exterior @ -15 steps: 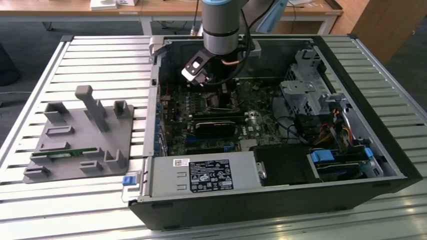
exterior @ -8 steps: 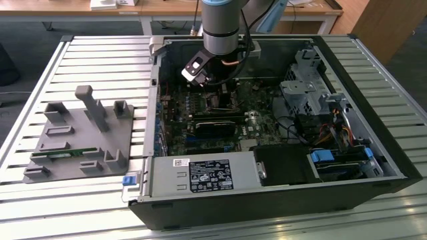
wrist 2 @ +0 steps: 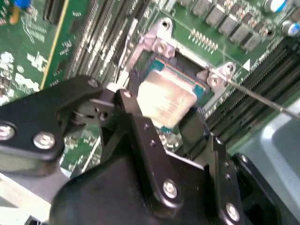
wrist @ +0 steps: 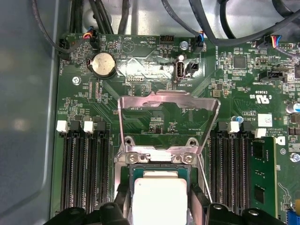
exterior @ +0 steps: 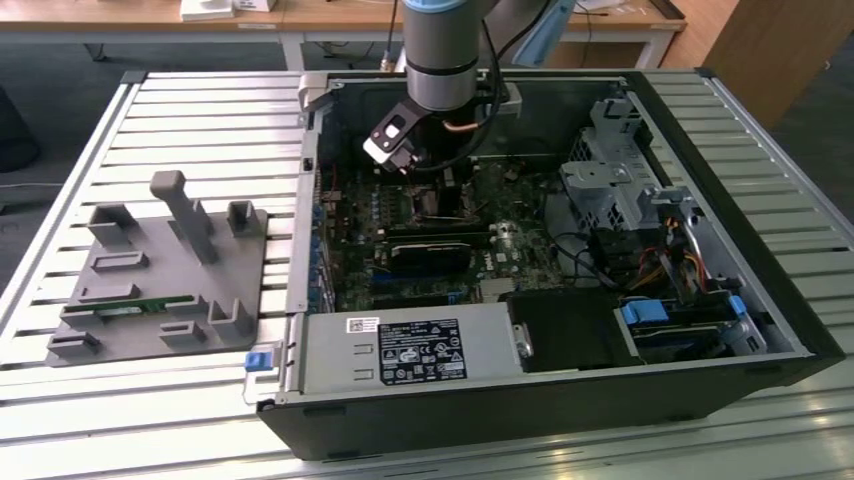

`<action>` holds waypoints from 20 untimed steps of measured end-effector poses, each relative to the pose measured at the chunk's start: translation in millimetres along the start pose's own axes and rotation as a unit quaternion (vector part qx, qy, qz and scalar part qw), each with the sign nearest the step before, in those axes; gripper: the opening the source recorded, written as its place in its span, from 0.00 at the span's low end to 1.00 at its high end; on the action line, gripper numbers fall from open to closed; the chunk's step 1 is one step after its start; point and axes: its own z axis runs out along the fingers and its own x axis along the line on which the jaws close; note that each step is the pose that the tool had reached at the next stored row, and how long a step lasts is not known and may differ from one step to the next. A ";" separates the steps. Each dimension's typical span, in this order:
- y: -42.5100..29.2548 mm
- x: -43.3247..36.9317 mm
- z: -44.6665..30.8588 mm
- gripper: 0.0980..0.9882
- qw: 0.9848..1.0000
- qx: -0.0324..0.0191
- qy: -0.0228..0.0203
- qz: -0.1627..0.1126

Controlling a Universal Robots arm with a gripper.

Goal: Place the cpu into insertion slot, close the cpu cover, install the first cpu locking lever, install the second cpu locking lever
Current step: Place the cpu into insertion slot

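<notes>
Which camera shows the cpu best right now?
Second wrist view: the flat square silvery-tan cpu shows most of its top, sitting between the end effector's open fingers in the black socket. First wrist view crops it; in the exterior view the arm stands over it.

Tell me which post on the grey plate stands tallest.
The slim post near the grey plate's far middle; it rises well above the stubby blocks around it.

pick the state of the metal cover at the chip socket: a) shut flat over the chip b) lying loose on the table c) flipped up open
c: the cover stands tilted up, leaving the chip bare in the socket.
</notes>
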 end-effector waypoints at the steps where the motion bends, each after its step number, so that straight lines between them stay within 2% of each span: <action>1: 0.0 0.0 -0.1 0.58 1.000 0.000 0.000 0.000; 6: 0.5 -0.2 -6.6 0.58 1.000 0.000 0.000 0.000; 10: 1.4 -0.5 -17.9 0.56 1.000 0.000 0.000 0.000; 11: 1.5 -0.6 -19.6 0.49 1.000 0.000 0.000 0.000; 12: 1.6 -0.6 -20.3 0.49 1.000 0.000 0.000 0.000; 14: 1.8 -0.6 -21.2 0.36 1.000 0.001 0.000 0.000; 15: 1.8 -0.6 -21.2 0.36 1.000 0.001 0.000 0.000; 17: 1.8 -0.6 -21.3 0.23 1.000 0.001 0.000 0.000; 18: 1.8 -0.6 -21.4 0.23 1.000 0.001 0.000 0.000; 20: 1.8 -0.7 -21.8 0.10 1.000 0.001 0.000 0.000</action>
